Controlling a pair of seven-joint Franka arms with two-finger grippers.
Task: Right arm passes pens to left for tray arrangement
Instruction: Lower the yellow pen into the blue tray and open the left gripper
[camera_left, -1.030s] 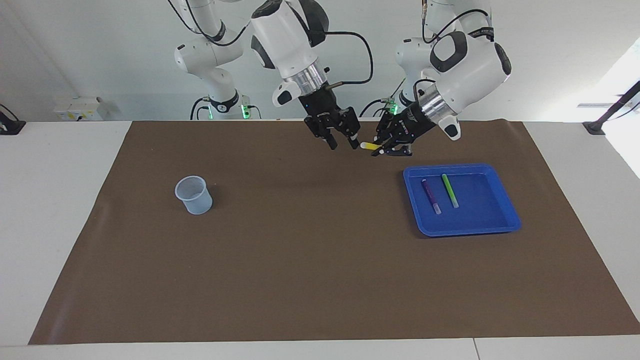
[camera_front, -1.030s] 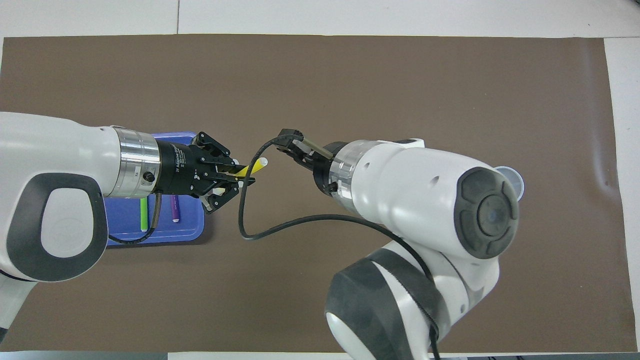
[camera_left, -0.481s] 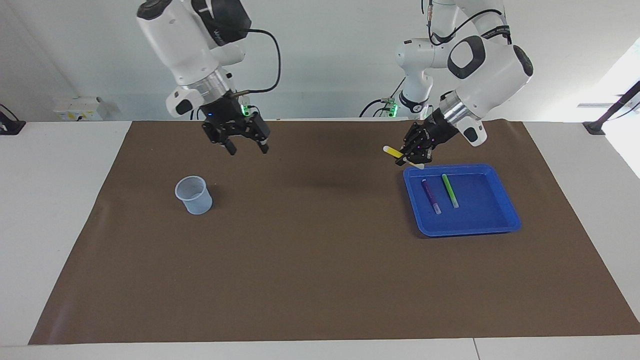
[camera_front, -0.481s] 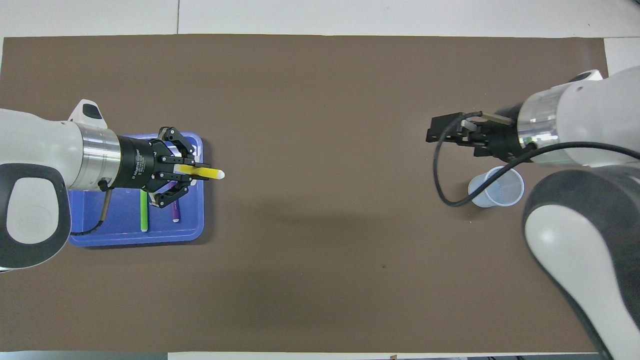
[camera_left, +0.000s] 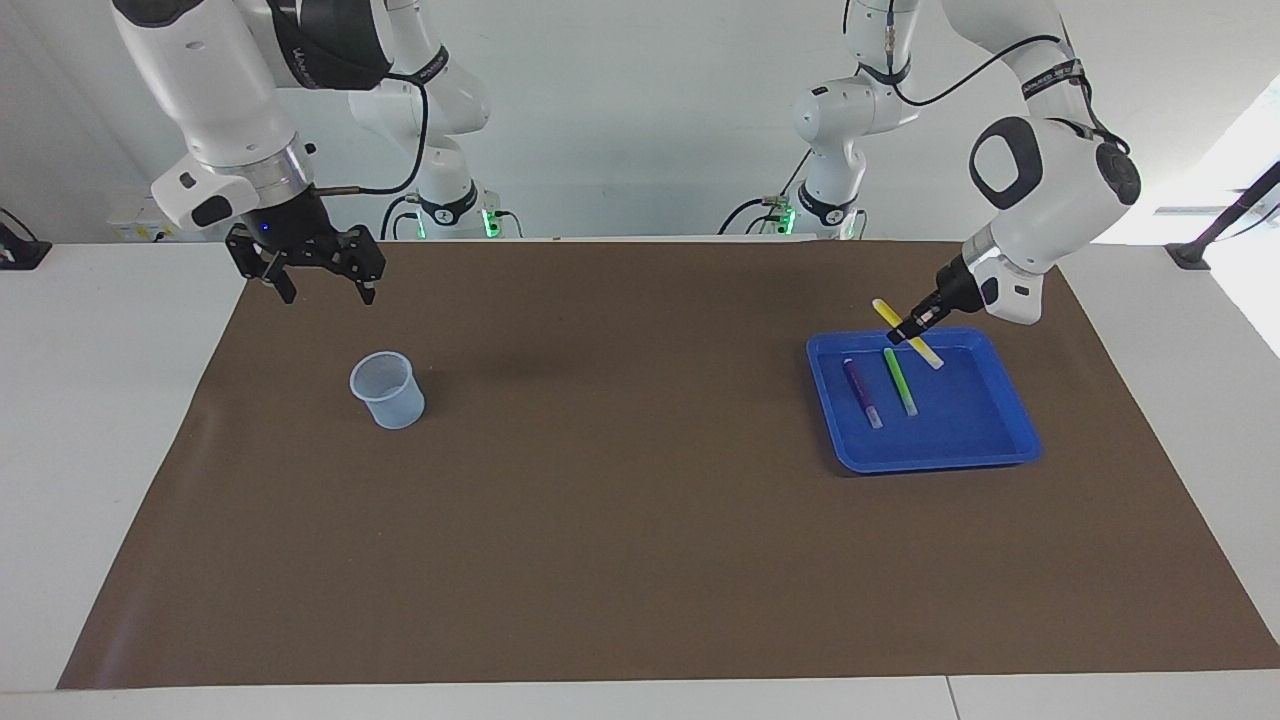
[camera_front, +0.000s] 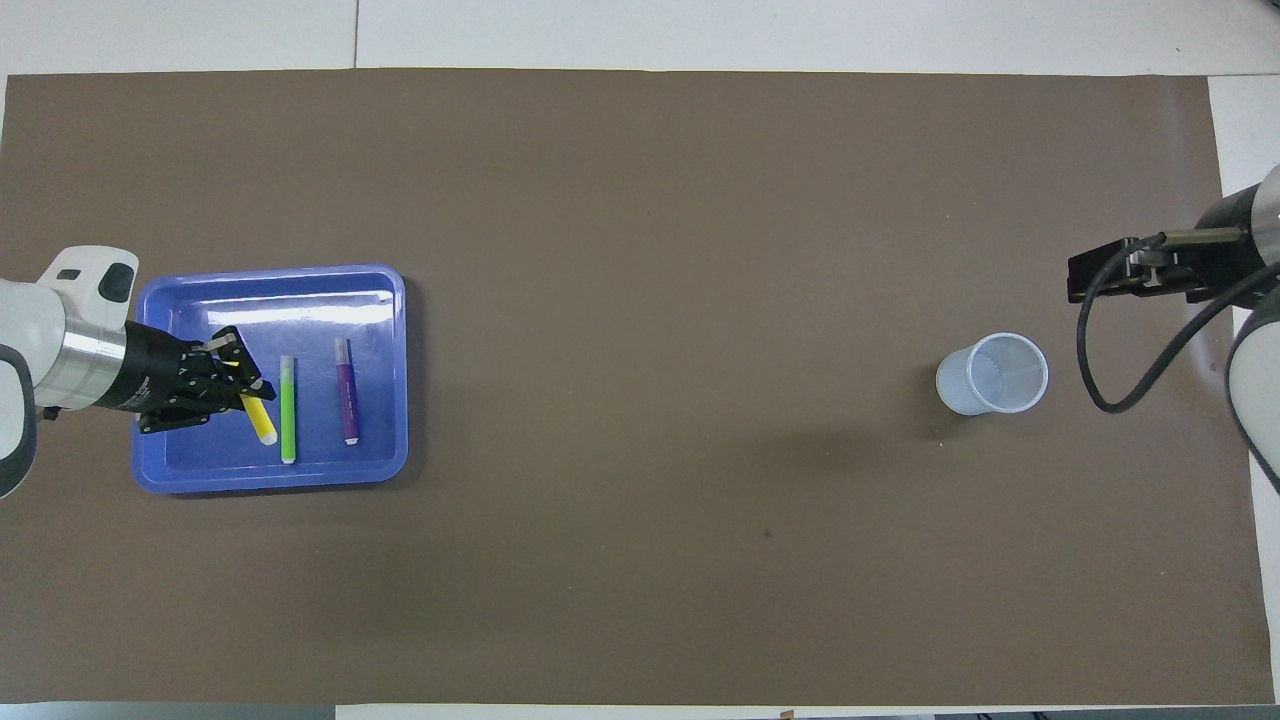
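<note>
1. The left gripper (camera_left: 912, 331) is up over the blue tray (camera_left: 1015, 410), above the tray's middle part, with its fingers clamped on the yellow pen (camera_left: 908, 333)
2. The yellow pen is held near its middle and tilted, sticking out on both sides of the fingers; its whitish end points down toward the tray floor, and whether it touches the floor cannot be told
3. Just beside the held pen, toward the right arm's end of the table, the green pen (camera_left: 900, 381) lies flat in the tray, and the purple pen (camera_left: 861, 392) lies next to the green one, one step further from the left gripper
4. The right gripper (camera_left: 318, 285) is in the air over the brown mat (camera_left: 620, 520) at the right arm's end of the table, its jaws spread wide and holding nothing
5. The translucent cup (camera_left: 386, 390) stands upright on the mat near the right gripper, well apart from the tray
</note>
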